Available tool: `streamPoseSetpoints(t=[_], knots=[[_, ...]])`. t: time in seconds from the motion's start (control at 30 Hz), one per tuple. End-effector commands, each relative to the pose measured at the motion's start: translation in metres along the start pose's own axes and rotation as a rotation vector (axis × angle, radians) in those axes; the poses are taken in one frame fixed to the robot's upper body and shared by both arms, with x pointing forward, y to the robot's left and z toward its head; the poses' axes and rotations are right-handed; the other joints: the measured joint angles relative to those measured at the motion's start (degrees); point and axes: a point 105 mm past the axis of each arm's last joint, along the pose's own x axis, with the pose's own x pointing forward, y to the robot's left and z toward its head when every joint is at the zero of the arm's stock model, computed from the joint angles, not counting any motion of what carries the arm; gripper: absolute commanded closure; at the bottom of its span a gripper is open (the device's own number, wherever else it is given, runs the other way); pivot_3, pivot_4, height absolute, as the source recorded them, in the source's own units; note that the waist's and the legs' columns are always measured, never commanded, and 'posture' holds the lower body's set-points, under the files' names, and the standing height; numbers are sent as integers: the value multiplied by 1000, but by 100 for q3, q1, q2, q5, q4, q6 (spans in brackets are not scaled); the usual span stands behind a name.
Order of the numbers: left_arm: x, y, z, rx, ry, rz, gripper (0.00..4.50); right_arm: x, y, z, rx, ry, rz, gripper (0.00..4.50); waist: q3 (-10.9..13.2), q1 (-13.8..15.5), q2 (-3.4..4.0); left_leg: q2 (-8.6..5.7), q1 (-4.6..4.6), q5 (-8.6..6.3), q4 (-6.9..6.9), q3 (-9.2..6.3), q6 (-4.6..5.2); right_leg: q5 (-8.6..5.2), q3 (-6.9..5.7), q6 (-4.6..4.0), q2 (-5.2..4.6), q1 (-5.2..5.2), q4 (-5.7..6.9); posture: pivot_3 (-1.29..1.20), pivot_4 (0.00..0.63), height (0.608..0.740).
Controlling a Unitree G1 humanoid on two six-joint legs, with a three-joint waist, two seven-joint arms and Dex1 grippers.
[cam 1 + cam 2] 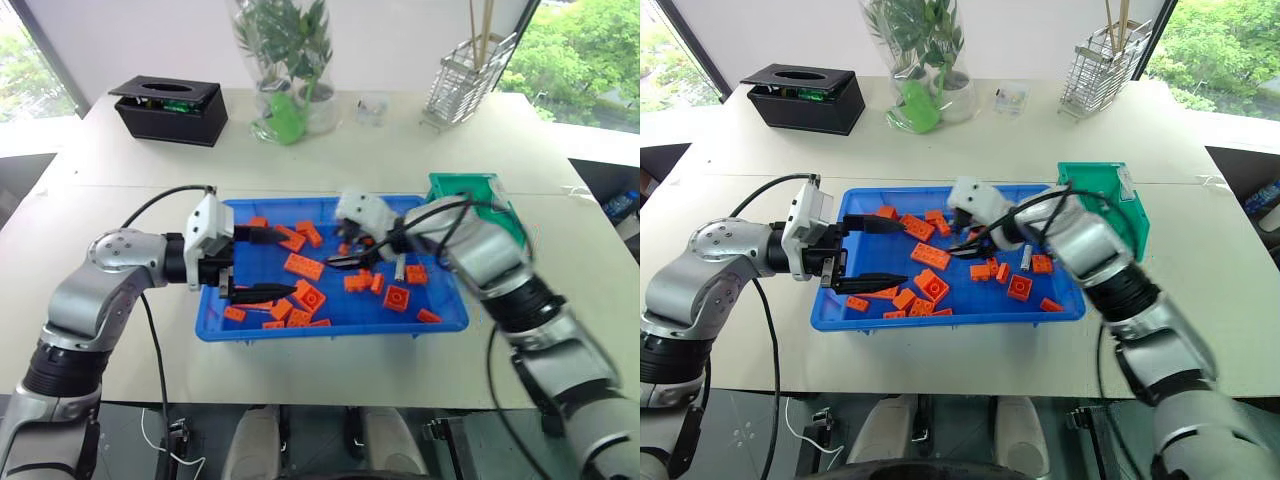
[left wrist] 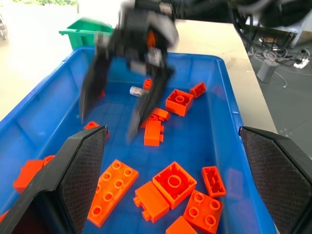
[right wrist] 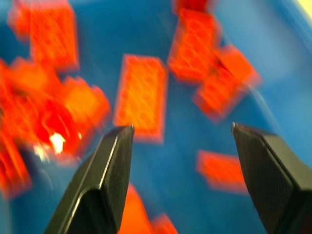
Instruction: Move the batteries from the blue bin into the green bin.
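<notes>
Both the left gripper (image 1: 262, 264) and right gripper (image 2: 122, 105) are seen spread open and empty over the blue bin (image 1: 455, 322), a battery (image 1: 1025, 257) lying among orange bricks (image 1: 303, 266).

Both arms are built of rounded silver-grey shells joined by black ribbed segments, with thin black cables looping outside them. Each white wrist block carries an end effector, left end effector (image 1: 256, 263) and right end effector (image 1: 357, 254), of two tapered black fingers with cross-hatched inner pads.

Black box (image 1: 170, 110), plant vase (image 1: 290, 95), wire basket (image 1: 468, 80), orange bricks (image 1: 305, 267).
</notes>
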Motion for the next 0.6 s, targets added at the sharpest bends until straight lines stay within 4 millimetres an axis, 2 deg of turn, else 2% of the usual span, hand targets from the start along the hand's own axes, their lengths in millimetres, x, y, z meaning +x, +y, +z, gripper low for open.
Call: streamPoseSetpoints(t=[0.03,0.1,0.27,0.43,0.6], knots=[[-1,-1,11,54,-13,-7,0,-13,-2,-10,-72,72,45,1090,0,-19,0,1,1,0,-1,0,0,0,0,0,2,0,0,0,150,736],[1,-2,9,44,-15,-8,0,-22,-9,-24,-48,127,49,1090,1,-30,1,3,3,0,-5,1,0,1,0,2,6,-3,1,0,150,736],[3,-6,7,41,-17,-16,0,-29,-18,-42,-1,182,38,1090,1,-22,1,4,4,0,-4,4,0,0,1,1,7,-4,2,0,150,736],[2,-4,8,46,-16,-13,0,-26,-20,-63,-20,248,38,1090,0,-4,1,3,3,0,-2,3,0,-1,1,-2,6,-3,1,0,150,736],[1,0,11,55,-20,-6,0,-24,-21,-73,-81,304,48,1090,0,2,1,3,3,0,-2,5,0,-1,1,-2,5,-3,1,0,150,736]])
